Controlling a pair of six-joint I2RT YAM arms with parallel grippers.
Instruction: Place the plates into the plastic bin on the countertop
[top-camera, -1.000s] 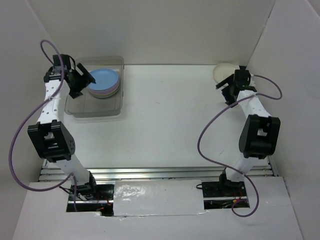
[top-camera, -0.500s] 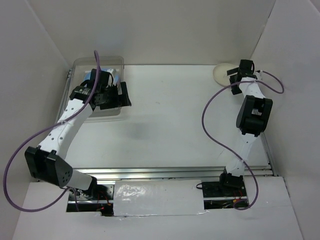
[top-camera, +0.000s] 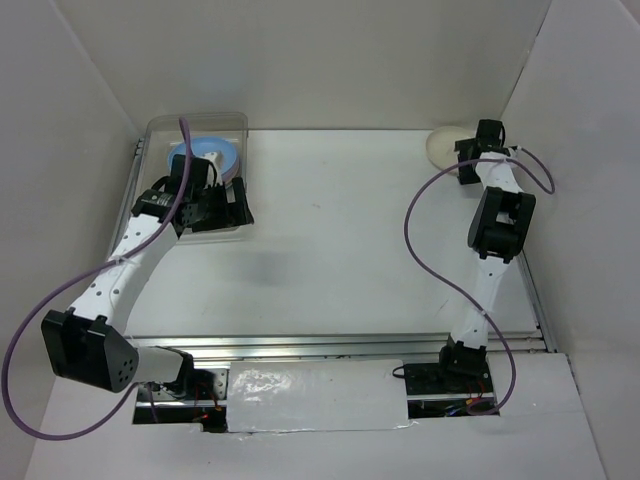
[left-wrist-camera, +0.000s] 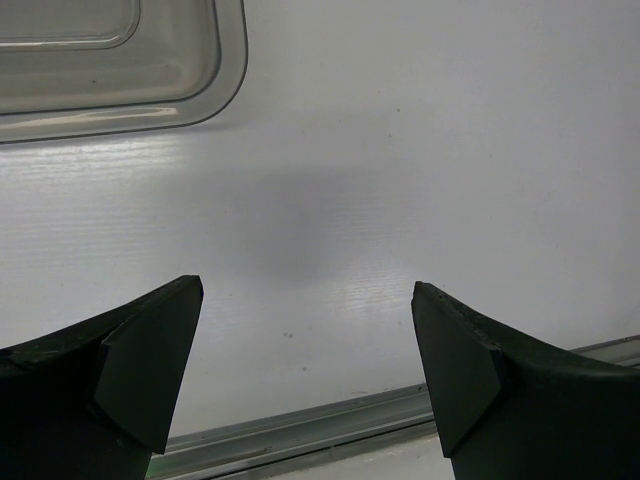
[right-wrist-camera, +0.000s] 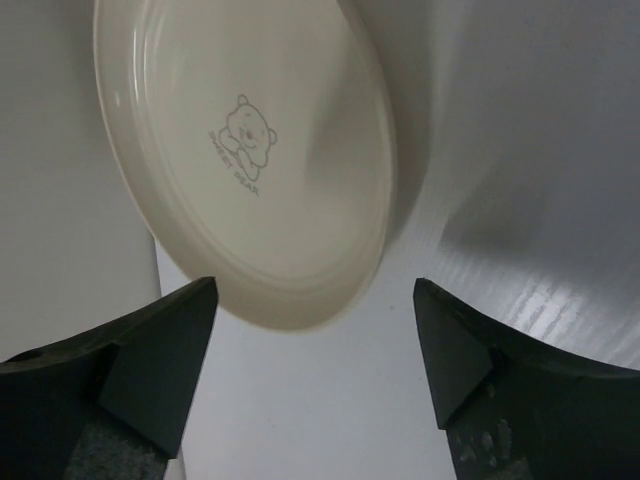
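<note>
The clear plastic bin (top-camera: 160, 135) stands at the far left of the white countertop (top-camera: 340, 230). A blue plate (top-camera: 222, 150) lies in it, partly hidden by my left arm; the pink rim of a plate shows under it. My left gripper (top-camera: 238, 203) is open and empty at the bin's near right corner. In the left wrist view the gripper (left-wrist-camera: 305, 300) hangs over bare countertop, with the bin's corner (left-wrist-camera: 215, 85) at the upper left. A cream plate (top-camera: 445, 145) lies at the far right corner. My right gripper (top-camera: 463, 160) is open just short of it. In the right wrist view the cream plate (right-wrist-camera: 250, 150) lies ahead of the open gripper (right-wrist-camera: 312, 300).
White side walls (top-camera: 570, 150) close in both sides and the back; the cream plate lies against the back wall. A metal rail (top-camera: 330, 345) runs along the countertop's front edge and also shows in the left wrist view (left-wrist-camera: 300, 428).
My left arm swung from the bin's left side across it to its near right corner. My right arm stretched out toward the cream plate at the far right.
</note>
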